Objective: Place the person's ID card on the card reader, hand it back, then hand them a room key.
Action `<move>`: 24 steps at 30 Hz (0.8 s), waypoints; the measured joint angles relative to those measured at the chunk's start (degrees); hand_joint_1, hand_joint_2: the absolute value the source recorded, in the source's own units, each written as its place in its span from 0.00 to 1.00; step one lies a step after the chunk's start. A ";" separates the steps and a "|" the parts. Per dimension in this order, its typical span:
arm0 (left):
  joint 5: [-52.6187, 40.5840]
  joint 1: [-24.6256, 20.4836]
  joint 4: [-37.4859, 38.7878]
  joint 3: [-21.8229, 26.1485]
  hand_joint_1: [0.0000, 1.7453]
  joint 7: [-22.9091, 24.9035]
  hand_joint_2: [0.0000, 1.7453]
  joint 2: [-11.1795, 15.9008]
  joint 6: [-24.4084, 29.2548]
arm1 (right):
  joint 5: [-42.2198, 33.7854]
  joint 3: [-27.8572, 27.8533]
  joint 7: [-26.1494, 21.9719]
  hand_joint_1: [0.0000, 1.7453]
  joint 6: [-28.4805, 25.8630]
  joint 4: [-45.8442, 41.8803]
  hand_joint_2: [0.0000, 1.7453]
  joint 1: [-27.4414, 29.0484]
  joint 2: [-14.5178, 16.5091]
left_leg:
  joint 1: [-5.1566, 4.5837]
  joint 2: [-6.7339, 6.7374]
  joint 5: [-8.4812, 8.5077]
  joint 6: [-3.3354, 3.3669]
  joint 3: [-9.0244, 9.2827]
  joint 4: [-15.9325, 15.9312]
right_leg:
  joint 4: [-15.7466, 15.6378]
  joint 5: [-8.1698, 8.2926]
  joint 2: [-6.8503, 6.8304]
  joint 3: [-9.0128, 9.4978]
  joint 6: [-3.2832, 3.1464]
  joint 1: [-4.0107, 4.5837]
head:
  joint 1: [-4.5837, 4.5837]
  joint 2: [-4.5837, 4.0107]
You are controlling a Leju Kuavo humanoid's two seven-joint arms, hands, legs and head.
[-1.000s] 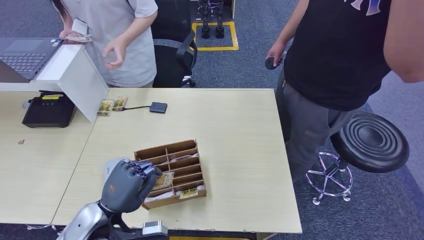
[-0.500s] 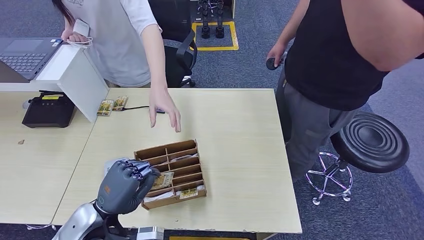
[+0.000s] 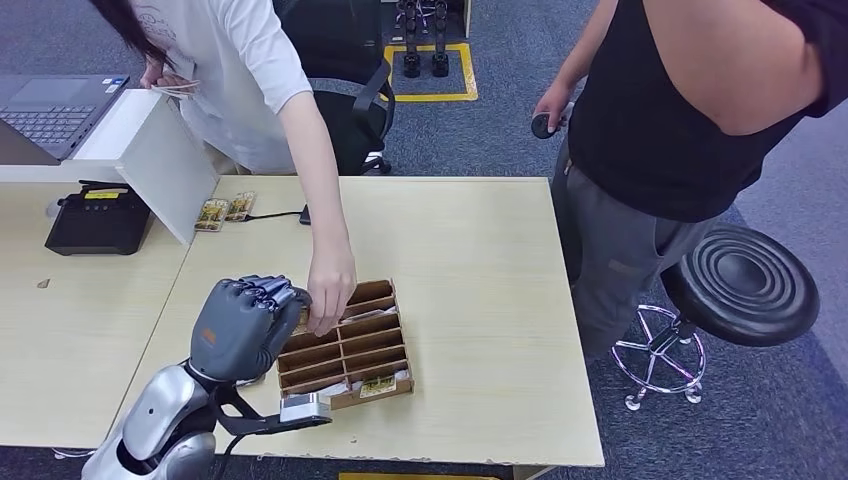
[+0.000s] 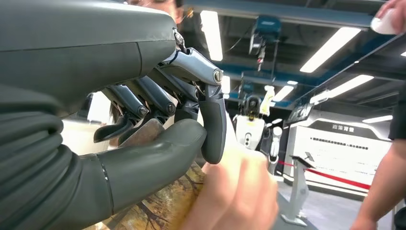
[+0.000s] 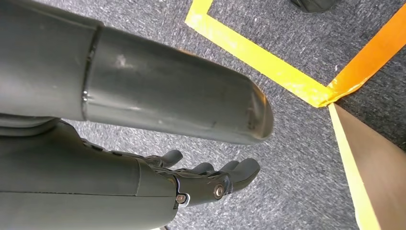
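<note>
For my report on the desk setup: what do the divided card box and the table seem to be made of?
Card box: apparently thin wood or fibreboard, matt brown, with slotted dividers and darker cut edges. Table: probably laminated board, pale with a faint wood-grain pattern, smooth with low sheen; its core cannot be told.

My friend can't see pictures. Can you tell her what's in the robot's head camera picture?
The robot's left hand is raised beside a wooden tray on a pale table, and a person's hand reaches in to meet it. Another person stands at the table's right near a black stool.
</note>
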 joint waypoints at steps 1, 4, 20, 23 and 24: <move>-1.27 -0.73 0.83 0.24 1.00 1.00 1.00 -0.29 -0.09 | 0.20 0.01 0.01 0.00 0.04 0.00 0.00 -0.01 0.01 | 0.00 -0.01 0.00 0.00 0.00 0.00 | 0.00 0.00 0.00 -0.01 0.00 0.00 | 0.00 0.01; -6.58 -3.94 4.24 0.79 1.00 3.97 1.00 -1.95 -0.39 | 0.97 0.08 0.37 0.00 0.27 0.00 0.00 -0.01 0.02 | 0.00 -0.04 0.01 0.01 -0.01 0.01 | 0.00 0.01 -0.03 -0.02 0.01 0.00 | -0.01 0.00; -12.39 -11.52 13.36 -2.22 0.00 8.41 1.00 -9.62 -0.22 | 2.37 0.24 0.86 0.00 0.69 0.01 0.00 0.00 0.02 | 0.00 0.00 0.04 0.05 -0.08 0.03 | 0.00 0.10 0.02 -0.09 0.07 -0.01 | -0.01 0.00; -10.46 -11.09 13.40 -2.79 0.00 7.34 1.00 -9.79 0.31 | 2.46 0.24 1.00 0.00 0.74 0.00 0.00 -0.03 0.04 | 0.00 0.00 0.04 0.05 -0.10 0.02 | 0.00 0.10 0.01 -0.09 0.07 -0.01 | 0.00 0.00; -9.94 -10.81 13.40 -2.96 0.00 7.01 1.00 -9.86 0.60 | 2.49 0.24 1.07 0.00 0.76 0.00 0.00 -0.04 0.06 | 0.00 0.00 0.04 0.05 -0.10 0.01 | 0.00 0.10 0.01 -0.09 0.07 0.00 | 0.00 0.00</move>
